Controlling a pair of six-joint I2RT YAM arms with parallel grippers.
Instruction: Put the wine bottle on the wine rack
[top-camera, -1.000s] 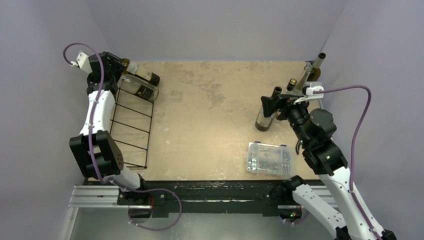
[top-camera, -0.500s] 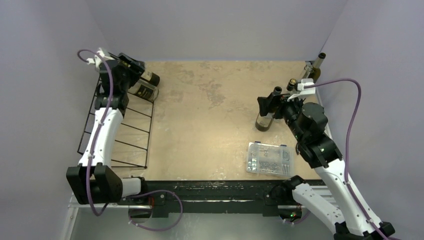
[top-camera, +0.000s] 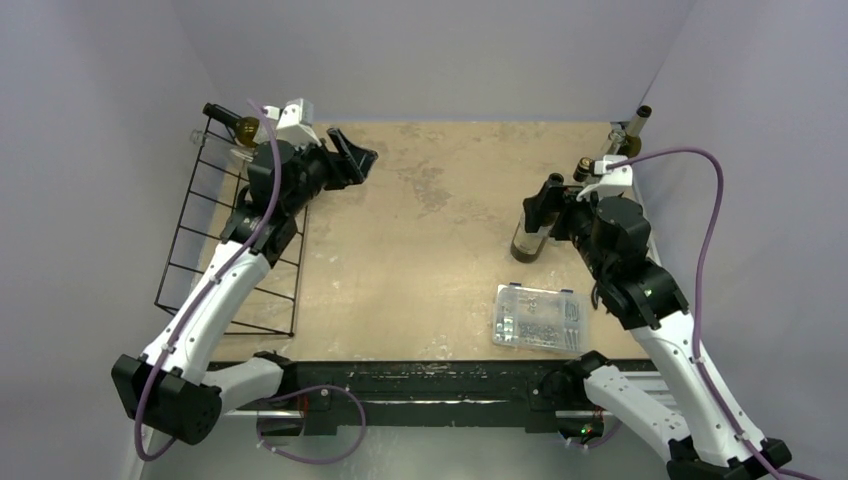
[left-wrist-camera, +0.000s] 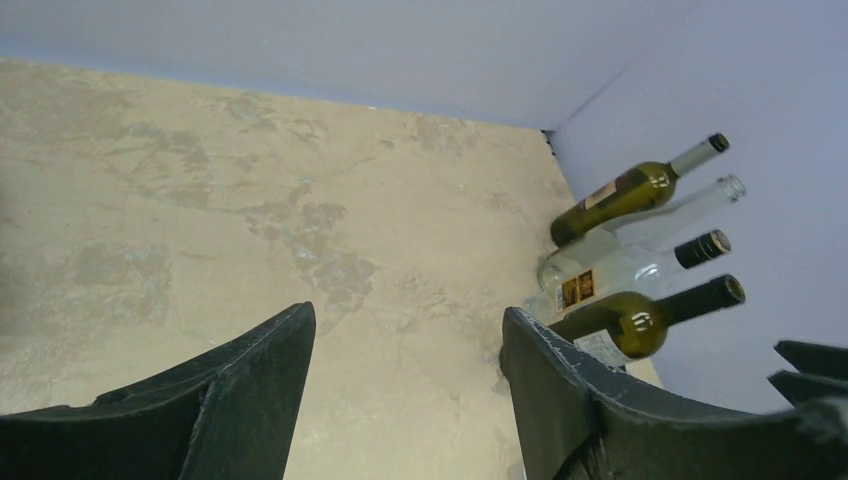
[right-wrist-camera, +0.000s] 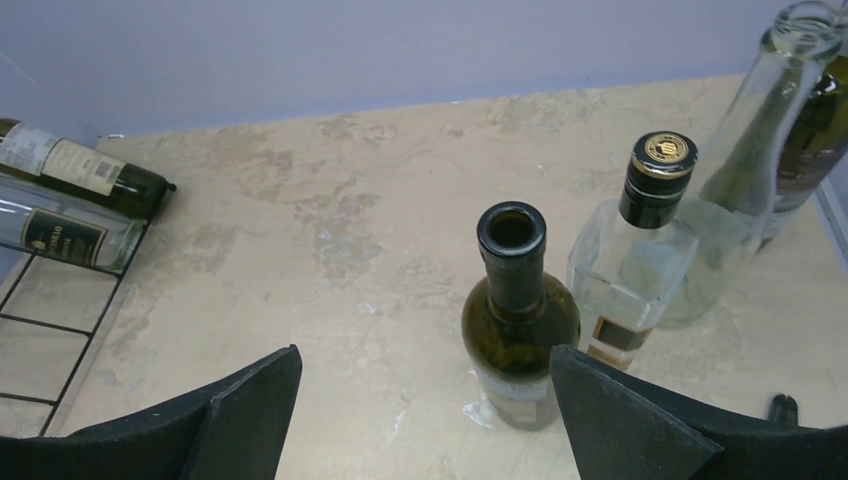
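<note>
1. Top external view: the left gripper (top-camera: 352, 160) hangs over the table (top-camera: 430, 250) by the wine rack's (top-camera: 200, 270) far corner, jaws parted, empty.
2. The right gripper (top-camera: 545, 205) gapes fully wide (nothing clasped), its fingers short of the wine bottle (right-wrist-camera: 518, 320).
3. That bottle stands upright, well apart from the rack, just beside a clear capped bottle (right-wrist-camera: 630, 280).

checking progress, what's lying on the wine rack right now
Two bottles lie at the far end of the wine rack: a dark bottle and a clear bottle. From above, the left arm hides some cells.
</note>
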